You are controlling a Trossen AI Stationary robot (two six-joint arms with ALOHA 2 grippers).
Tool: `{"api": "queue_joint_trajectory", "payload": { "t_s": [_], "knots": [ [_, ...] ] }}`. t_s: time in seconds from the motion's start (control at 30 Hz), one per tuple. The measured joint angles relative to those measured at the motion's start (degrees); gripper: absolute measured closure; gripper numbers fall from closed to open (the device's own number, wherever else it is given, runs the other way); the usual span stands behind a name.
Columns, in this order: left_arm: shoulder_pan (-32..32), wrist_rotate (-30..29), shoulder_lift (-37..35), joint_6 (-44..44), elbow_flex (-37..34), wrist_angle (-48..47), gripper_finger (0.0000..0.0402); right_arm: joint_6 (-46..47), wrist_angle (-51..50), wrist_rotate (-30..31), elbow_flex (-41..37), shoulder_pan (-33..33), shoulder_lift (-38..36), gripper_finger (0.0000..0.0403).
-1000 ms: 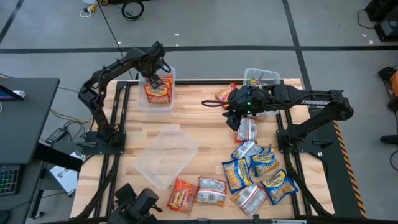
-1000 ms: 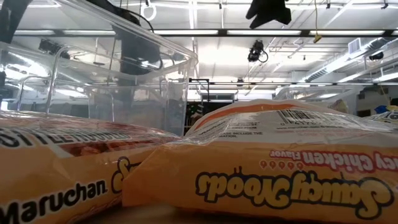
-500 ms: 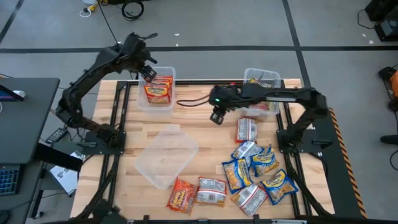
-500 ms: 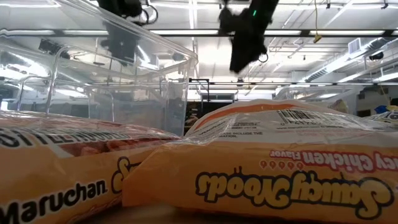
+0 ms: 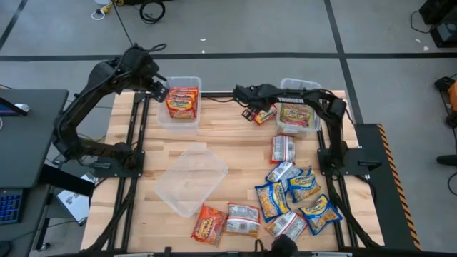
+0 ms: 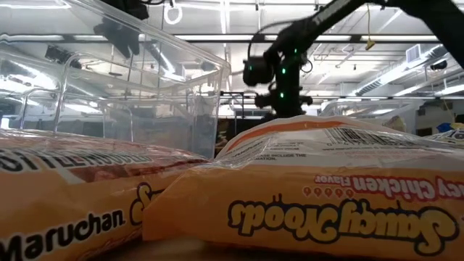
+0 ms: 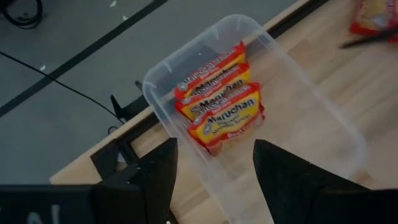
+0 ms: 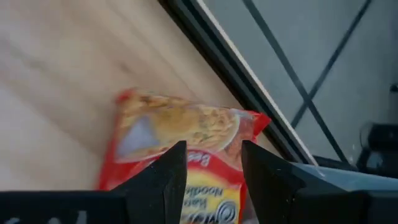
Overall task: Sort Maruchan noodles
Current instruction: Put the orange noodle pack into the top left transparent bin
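The noodle packets are small, flat, crinkly plastic rectangles with bright printed fronts. Three orange-red packets (image 7: 219,93) lie overlapping, labels up, in the clear bin (image 5: 179,102) at 11 o'clock on the table (image 5: 235,146); the left wrist view shows dark-on-yellow Maruchan lettering on each. One more red packet (image 5: 265,113) lies on the wood at 12 o'clock, just beside a second clear bin (image 5: 300,105) at 1 o'clock, which holds a yellow-green packet (image 5: 296,116); how many lie under it cannot be told. A silver packet with a red band (image 5: 283,148) lies alone at 3 o'clock. At 5 o'clock a loose heap shows about four blue-and-yellow packets (image 5: 294,191) and two silvery ones (image 5: 287,225), touching and overlapping. At 6 o'clock an orange packet (image 5: 208,224) and a paler one (image 5: 243,219) lie side by side, close to the low camera. A third clear bin (image 5: 190,177), with nothing in it, sits tilted at 8 o'clock.

The left gripper (image 5: 155,88) hangs just outside the 11 o'clock bin, fingers (image 7: 155,180) spread and holding nothing. The right gripper (image 5: 249,112) is over the red packet at 12 o'clock; its fingers (image 8: 166,180) stand apart with the packet showing between them, and whether they touch it cannot be told.
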Motion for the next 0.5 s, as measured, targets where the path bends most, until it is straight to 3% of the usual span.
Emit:
{"api": "queue_joint_trajectory", "payload": {
  "t_s": [0.23,0.43,0.5],
  "knots": [
    [-5.2,-0.1,-0.6,-2.0,0.0,-1.3,0.0187,-1.4,1.0,-4.6,0.0,-3.7,5.4,0.0245],
    [-8.3,-0.4,-0.6,-2.5,0.0,-1.2,0.0187,-6.1,0.6,-9.7,0.3,-2.3,5.8,0.0245],
    [-8.8,-1.7,-0.6,-3.1,0.0,-1.2,0.0187,-8.7,0.3,-14.1,0.1,-0.7,4.7,0.0245]
  ]
}}
